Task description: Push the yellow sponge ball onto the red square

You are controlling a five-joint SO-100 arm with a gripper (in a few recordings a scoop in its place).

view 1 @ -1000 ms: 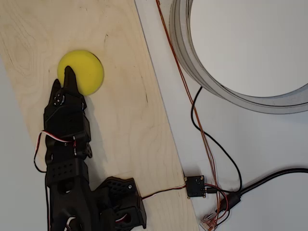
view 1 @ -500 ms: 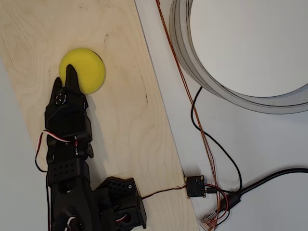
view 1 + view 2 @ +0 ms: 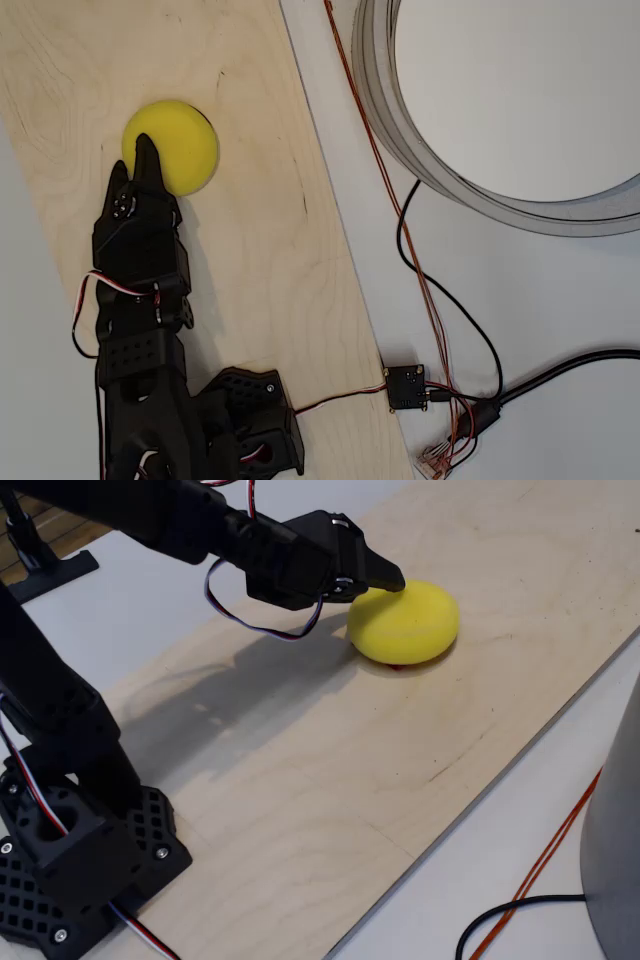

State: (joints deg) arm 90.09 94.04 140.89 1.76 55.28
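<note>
Over the last second we see the yellow sponge ball (image 3: 172, 146) shift slightly up and to the right on the wooden board (image 3: 260, 250) in the overhead view, nearly all of it in the first half. The gripper (image 3: 146, 150) has followed by the same small amount, its black tip still lying over the ball's lower left part.

You're looking at a yellow sponge ball (image 3: 405, 623) of matte, finely porous foam with no shine. Under it lies a pale plywood board (image 3: 270, 260), smooth, with faint grain lines and a few dark specks. Your arm and gripper (image 3: 385, 580) are black plastic, matte; the base (image 3: 80, 865) shows a lattice-textured printed surface. The grey ring (image 3: 400, 130) at upper right looks smooth, its material unclear. The black cable (image 3: 460, 320) has a slight sheen.
</note>
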